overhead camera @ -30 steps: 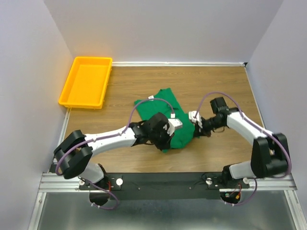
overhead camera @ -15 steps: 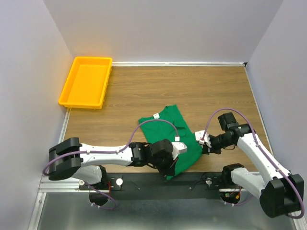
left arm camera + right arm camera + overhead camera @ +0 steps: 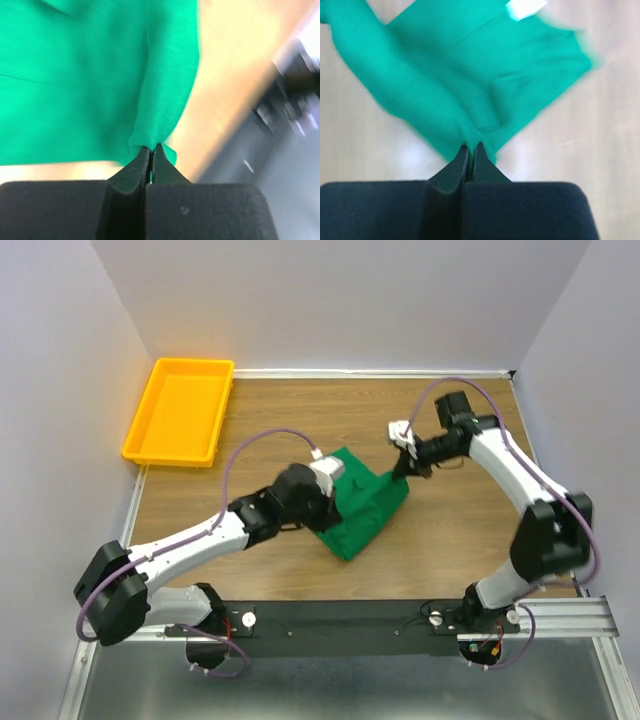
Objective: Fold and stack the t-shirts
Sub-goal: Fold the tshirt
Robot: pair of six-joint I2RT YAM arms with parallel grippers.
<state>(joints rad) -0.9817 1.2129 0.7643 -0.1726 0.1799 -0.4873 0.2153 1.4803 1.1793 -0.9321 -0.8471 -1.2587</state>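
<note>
Wood tabletop [image 3: 300,420], green t-shirt [image 3: 365,510] looks floppy and light, left gripper [image 3: 151,148] and right gripper [image 3: 471,146] each clamped tight on a bunched edge, probably the best hold.

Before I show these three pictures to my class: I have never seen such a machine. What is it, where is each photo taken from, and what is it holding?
Two robot arms are bolted at the near edge of a wooden table. The wide picture looks down from above and behind them; each close-up comes from a camera on one wrist. On the table lie a green t-shirt and, far left, a yellow tray. The left pincer and the right pincer are each shut on a fold of the shirt.
</note>
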